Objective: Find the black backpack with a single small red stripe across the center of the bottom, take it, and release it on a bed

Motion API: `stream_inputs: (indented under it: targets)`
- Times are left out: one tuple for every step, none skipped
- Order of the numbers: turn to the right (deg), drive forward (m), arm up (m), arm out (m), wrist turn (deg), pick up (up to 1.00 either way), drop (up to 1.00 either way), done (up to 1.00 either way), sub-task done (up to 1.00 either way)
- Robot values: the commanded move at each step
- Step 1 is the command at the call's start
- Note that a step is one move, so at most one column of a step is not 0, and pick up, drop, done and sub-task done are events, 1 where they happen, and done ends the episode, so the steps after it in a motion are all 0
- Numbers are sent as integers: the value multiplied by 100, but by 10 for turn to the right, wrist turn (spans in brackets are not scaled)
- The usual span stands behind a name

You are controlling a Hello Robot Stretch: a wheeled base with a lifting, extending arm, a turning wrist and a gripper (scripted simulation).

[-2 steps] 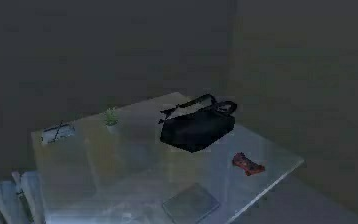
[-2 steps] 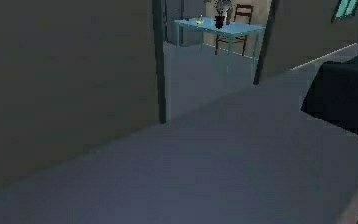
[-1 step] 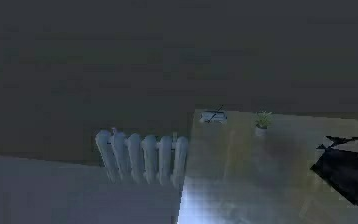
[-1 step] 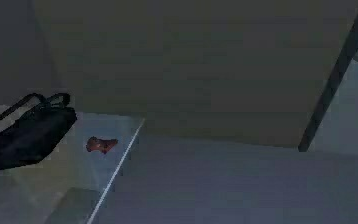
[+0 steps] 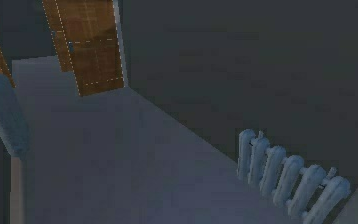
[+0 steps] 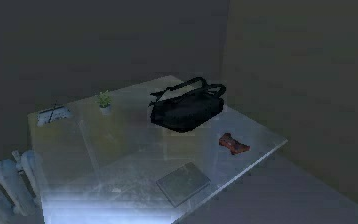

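Radiator, white and columned, nearest; black backpack (image 6: 187, 105) on the table (image 6: 117, 160) out to the arm side.
Table pale, corner-on. Backpack sits on its far half, right of middle, long axis running across the view, strap loop on top; red stripe not discernible. Judged: the reach must go outward over the near edge, past a flat grey slab (image 6: 182, 183). Reddish-brown object (image 6: 234, 146) lies near the bag's right end, apart from it. Only container: small pot (image 6: 105, 103) with a green plant, left of the bag. Small pale item (image 6: 54, 115) at the far-left corner. Gripper state: cannot tell.
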Motion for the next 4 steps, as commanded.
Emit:
stream_inputs:
  targets:
    - [0, 0, 50, 0, 0, 0, 0, 0, 0]
    - [0, 0, 38, 0, 0, 0, 0, 0, 0]
    - [0, 0, 0, 50, 0, 0, 0, 0, 0]
    - [0, 0, 0, 0, 450, 0, 0, 0, 0]
